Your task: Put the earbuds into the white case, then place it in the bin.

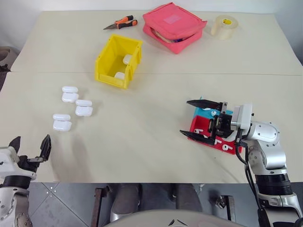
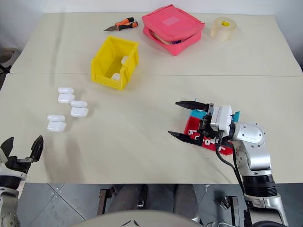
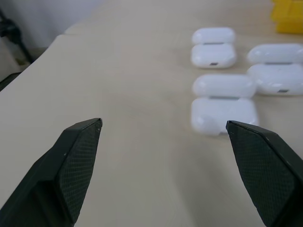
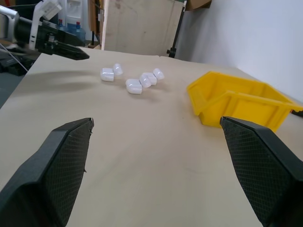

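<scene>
From the head we looked forward and down over the table (image 1: 156, 52); both eye views took in nearly the same spread, slightly offset sideways. Our left wrist camera sat low and close, facing along the tabletop toward the open white cases (image 3: 222, 101). Our right wrist camera faced across the table toward the yellow bin (image 4: 239, 101), sharing those cases and the bin with the head views.
</scene>
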